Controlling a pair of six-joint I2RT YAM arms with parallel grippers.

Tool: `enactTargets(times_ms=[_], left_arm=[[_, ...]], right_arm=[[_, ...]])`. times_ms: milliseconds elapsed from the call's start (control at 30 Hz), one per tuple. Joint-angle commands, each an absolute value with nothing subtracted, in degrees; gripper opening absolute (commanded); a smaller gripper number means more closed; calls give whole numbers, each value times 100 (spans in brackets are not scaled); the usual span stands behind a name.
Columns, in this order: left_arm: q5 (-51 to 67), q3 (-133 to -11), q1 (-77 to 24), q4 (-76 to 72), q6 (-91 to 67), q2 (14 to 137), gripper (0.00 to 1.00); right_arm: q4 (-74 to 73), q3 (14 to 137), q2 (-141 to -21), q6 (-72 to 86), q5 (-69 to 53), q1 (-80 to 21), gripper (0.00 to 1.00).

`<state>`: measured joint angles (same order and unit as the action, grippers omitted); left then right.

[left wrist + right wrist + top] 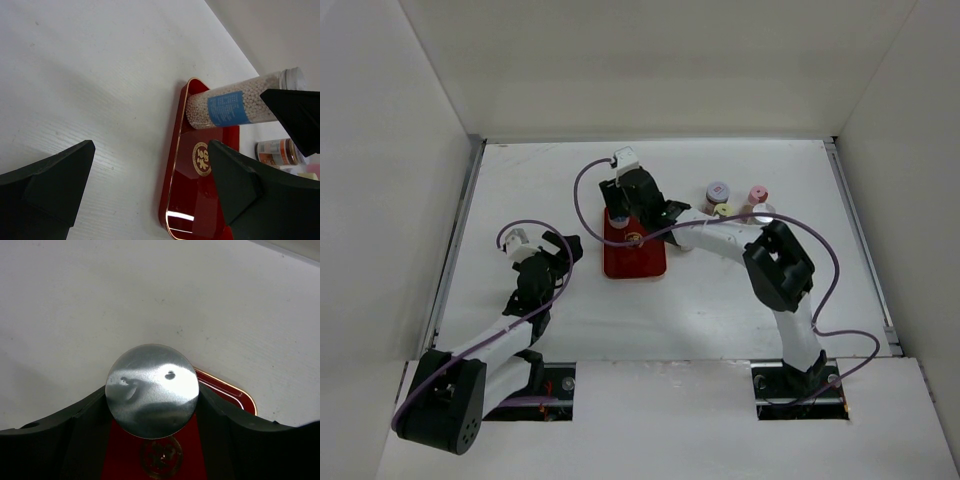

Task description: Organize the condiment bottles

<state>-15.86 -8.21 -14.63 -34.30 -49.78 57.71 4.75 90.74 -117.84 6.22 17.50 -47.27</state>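
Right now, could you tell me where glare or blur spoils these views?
Left wrist: a bright glare streak on the glossy red tray, otherwise sharp. Right wrist: mottled reflections atop the silver-capped bottle. Top external: even light, only faint shadows.

The white table (740, 290) carries a dark-red tray (638, 262) at the centre of the frame, and a group of small jars (718, 190) stands to its upper right.
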Motion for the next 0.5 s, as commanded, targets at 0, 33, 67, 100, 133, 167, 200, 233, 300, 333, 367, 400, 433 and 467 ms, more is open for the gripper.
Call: enactTargets(times_ms=[0,33,67,100,133,167,200,233,300,333,367,400,433,467], left_arm=[[-1503,-791,-1419,-3727,-5019,5766,100],[-1520,-782,-1411,-3727,-5019,5740,100],[-1547,-782,-1410,-3727,-5019,5713,100],[-1556,-782,-1410,-3727,-5019,5722,100],[-1564,-791,-1410,-3727,-5019,5756,100],[-1530,-800,-1410,-3727,-5019,5800,100],[-1512,-809,-1410,-3727,-5019,5818,100],[-1486,-809,-1410,-3727,-5019,5818,100],[-1529,-791,-1402,-3727,-5019,5748,100],[-1538,-791,-1402,-3727,-5019,5739,100],[-1555,-791,-1402,-3727,-5019,5748,100],[-1538,-800,-1402,-3727,-5019,5774,100],[-1512,-800,-1402,-3727,-5019,5783,100],[-1494,-791,-1402,-3727,-5019,5766,100]], right_arm=[[1072,9475,-11944,659,1723,-4768,65],[1081,9431,-11962,677,1731,-4768,68],[1098,9378,-11962,703,1740,-4768,71],[1107,9343,-11945,747,1723,-4768,73],[1107,9343,-11918,773,1714,-4768,76],[1107,9334,-11866,791,1714,-4768,79],[1107,9299,-11787,791,1723,-4768,82],[1107,9238,-11673,791,1740,-4768,86],[1142,9045,-11340,791,1767,-4777,91],[1177,8931,-11146,791,1767,-4777,93],[1204,8817,-10944,791,1784,-4777,94],[1230,8676,-10725,800,1810,-4777,96],[1274,8518,-10514,809,1845,-4777,97],[1309,8334,-10303,809,1889,-4777,98]])
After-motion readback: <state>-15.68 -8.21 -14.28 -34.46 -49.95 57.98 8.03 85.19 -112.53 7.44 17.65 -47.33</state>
